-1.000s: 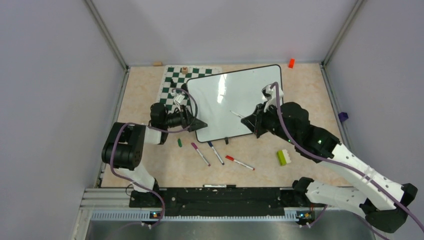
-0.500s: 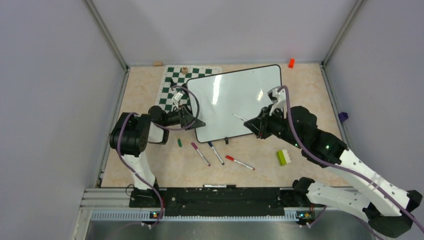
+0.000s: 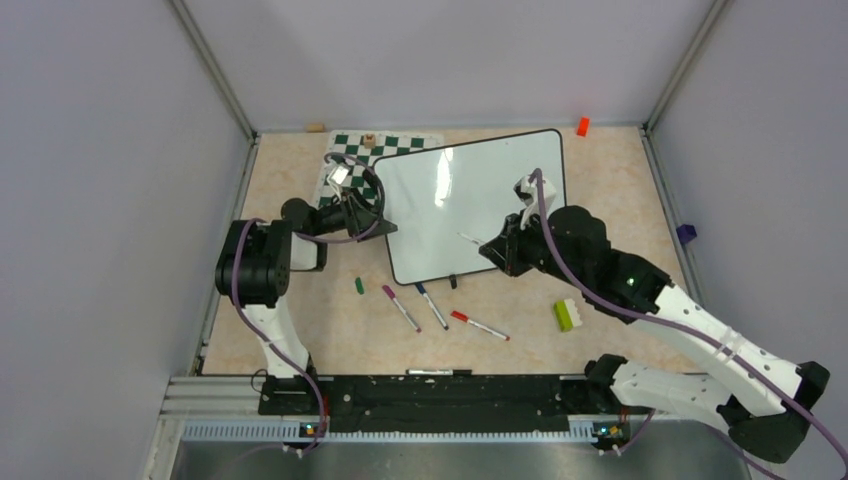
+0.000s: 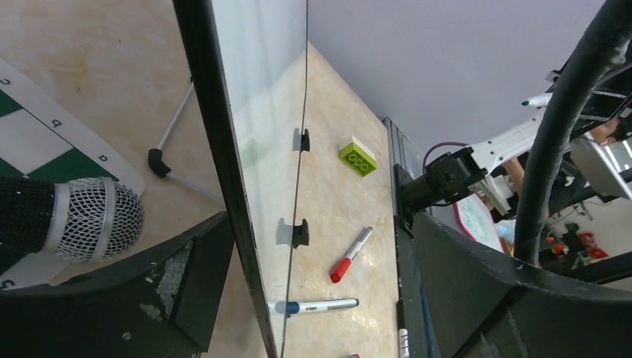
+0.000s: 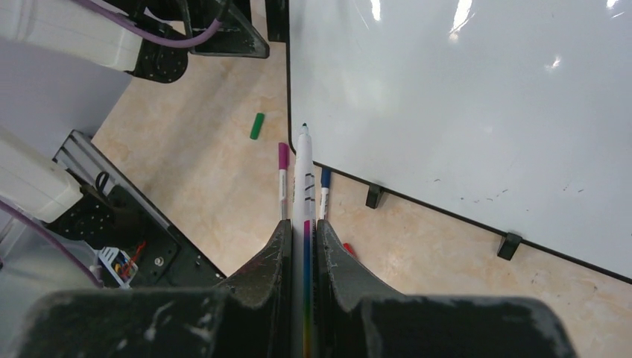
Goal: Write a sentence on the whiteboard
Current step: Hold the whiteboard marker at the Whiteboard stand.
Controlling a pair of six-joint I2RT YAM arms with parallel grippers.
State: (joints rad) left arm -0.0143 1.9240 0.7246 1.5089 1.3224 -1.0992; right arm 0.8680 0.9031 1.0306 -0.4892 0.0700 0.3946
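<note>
my left gripper [image 4: 320,231] gapes wide astride the left rim of the glossy white black-rimmed whiteboard [image 3: 470,195], holding nothing; right gripper [image 5: 304,231] clamped on a white teal-tipped marker [image 5: 304,175] over its near part

White whiteboard [image 3: 440,225], green-checkered mat [image 3: 345,152]

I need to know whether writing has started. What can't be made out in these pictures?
Whether the tip of the marker touches the whiteboard: the right wrist view looks along the barrel, and the top view is too small.
Top view, board's left rim: covered by the left fingers.
Left wrist view, writing face: seen almost edge-on.
Right wrist view, faint specks: too small to tell ink from dirt.
</note>
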